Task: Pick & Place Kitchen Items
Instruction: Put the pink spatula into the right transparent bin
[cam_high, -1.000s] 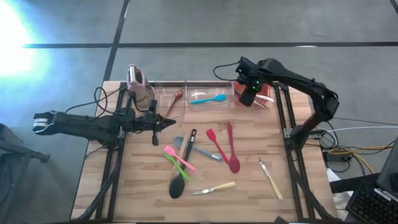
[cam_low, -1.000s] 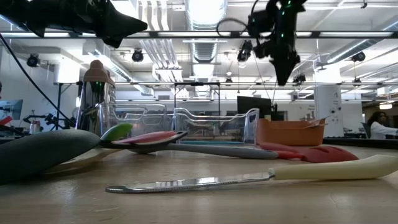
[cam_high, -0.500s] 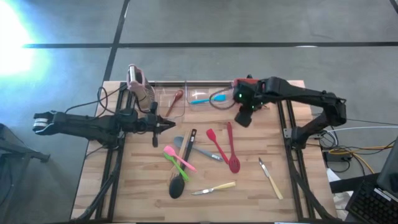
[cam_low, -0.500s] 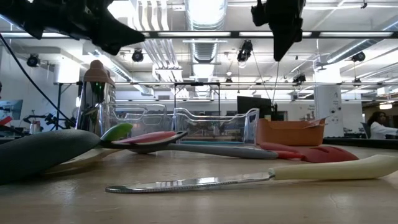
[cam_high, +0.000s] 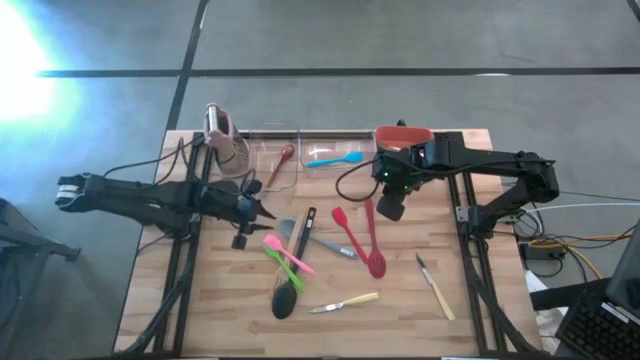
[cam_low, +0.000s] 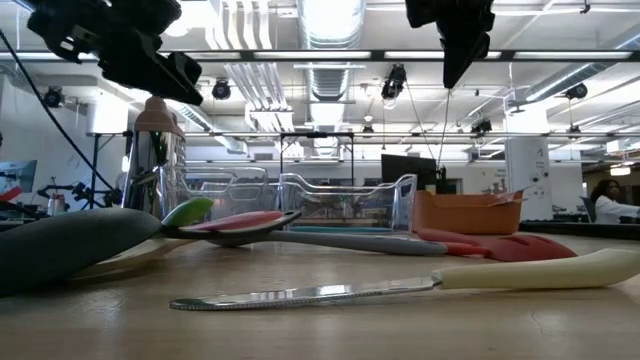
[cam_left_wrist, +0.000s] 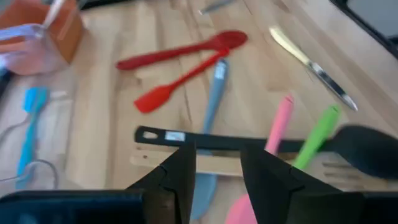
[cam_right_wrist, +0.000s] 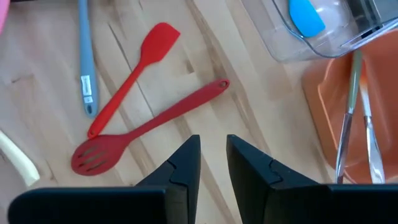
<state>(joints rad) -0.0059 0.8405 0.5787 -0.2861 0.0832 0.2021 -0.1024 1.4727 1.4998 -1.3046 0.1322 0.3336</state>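
Note:
The kitchen items lie loose on the wooden table: red spatula, red slotted spoon, black ladle, pink and green utensils, and two pale-handled knives. My left gripper hangs open at the left above the table, slanting down toward the ladle's handle, with nothing between its fingers. My right gripper hovers high, pointing down, by the red spoon's handle end. It is narrowly open and holds nothing.
Along the far edge stand a pink-topped rack, a clear bin with a wooden spoon, a clear bin with a blue spatula, and a red-orange bin holding thin utensils. Bare wood shows near the front left.
My right gripper has swung from over the red-orange bin toward the table's near edge and now hangs above the red spoon's handle. My left gripper has tipped its fingers downward toward the table and has drawn back a little to the left.

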